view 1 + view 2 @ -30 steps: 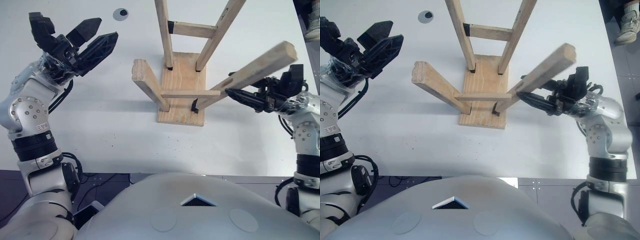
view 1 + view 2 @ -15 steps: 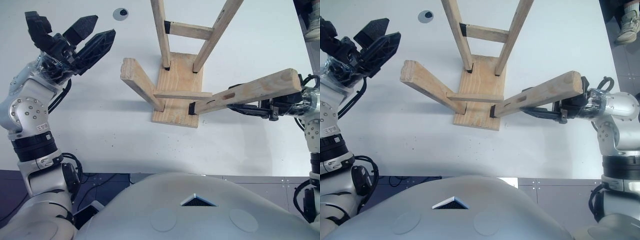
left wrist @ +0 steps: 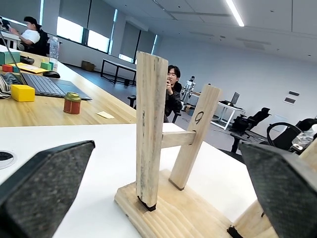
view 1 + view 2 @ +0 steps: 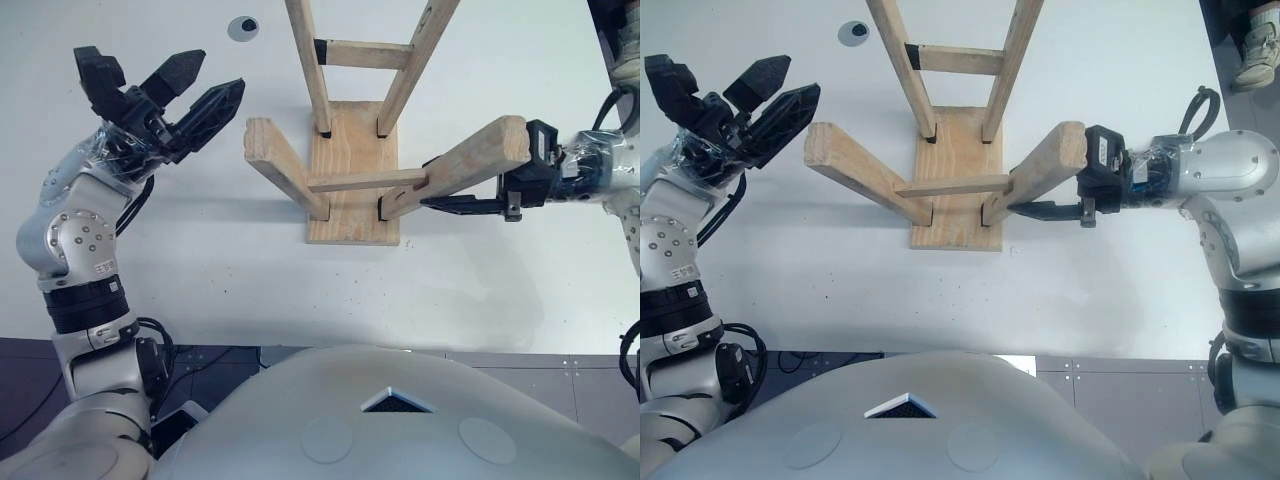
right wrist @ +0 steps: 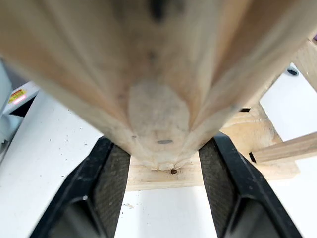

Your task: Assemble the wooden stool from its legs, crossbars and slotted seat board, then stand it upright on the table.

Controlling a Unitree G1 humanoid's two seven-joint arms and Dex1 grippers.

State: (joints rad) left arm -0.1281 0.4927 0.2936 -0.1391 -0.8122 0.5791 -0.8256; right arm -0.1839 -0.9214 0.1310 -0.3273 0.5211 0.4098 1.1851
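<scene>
**Clerk:** Currently on the worktop (image 4: 200,250), item one?

**Keeper:** Wooden stool, upside down. Slotted seat board (image 4: 352,215) lies flat on the worktop; four legs point up, seated in their slots. One crossbar (image 4: 365,181) joins the near pair, a second (image 4: 365,55) the far pair.

**Clerk:** Holders?

**Keeper:** Right end effector (image 4: 445,203): clamped on the near right-hand leg (image 4: 465,165), one pad (image 5: 111,183) on each side of it, towards its free end. Left end effector (image 4: 205,85): fingers spread wide, holding nothing, hanging above the worktop near the near left-hand leg (image 4: 283,165) but clear of it.

**Clerk:** Handling notes?

**Keeper:** Plain sawn timber: stiff and probably of moderate weight. The bare wood should give the pads fair friction. The joints look push-fit, so they are likely the weak point. Levering on one leg's tip may work it out of its slot or strain the crossbar.

**Clerk:** Recommended hold for turning it over?

**Keeper:** My judgement: two holds, on opposite legs. Take each low down, close to the seat board, rather than at the free ends. Or take the board's edges themselves. Keep the whole stool together while turning it.
</scene>
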